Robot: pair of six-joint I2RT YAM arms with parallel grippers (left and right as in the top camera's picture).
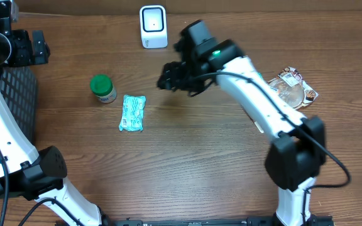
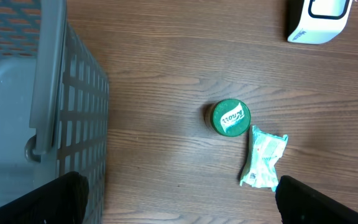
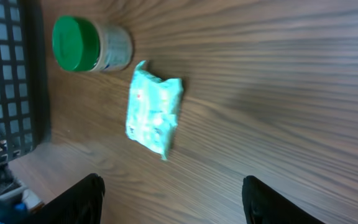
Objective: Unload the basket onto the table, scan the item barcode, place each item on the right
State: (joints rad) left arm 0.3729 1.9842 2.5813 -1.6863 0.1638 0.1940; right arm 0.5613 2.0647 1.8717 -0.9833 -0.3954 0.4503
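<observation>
Wood-grain table [image 1: 187,144]: crinkled teal pouch [image 1: 132,113], round green-lidded jar [image 1: 103,88]; left gripper [image 2: 179,204], right gripper [image 3: 176,202] both spread, empty.

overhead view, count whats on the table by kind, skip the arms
jar: 1
packets: 2, the teal packet and the printed packet
scanner: 1
basket: 1
total: 5
</observation>
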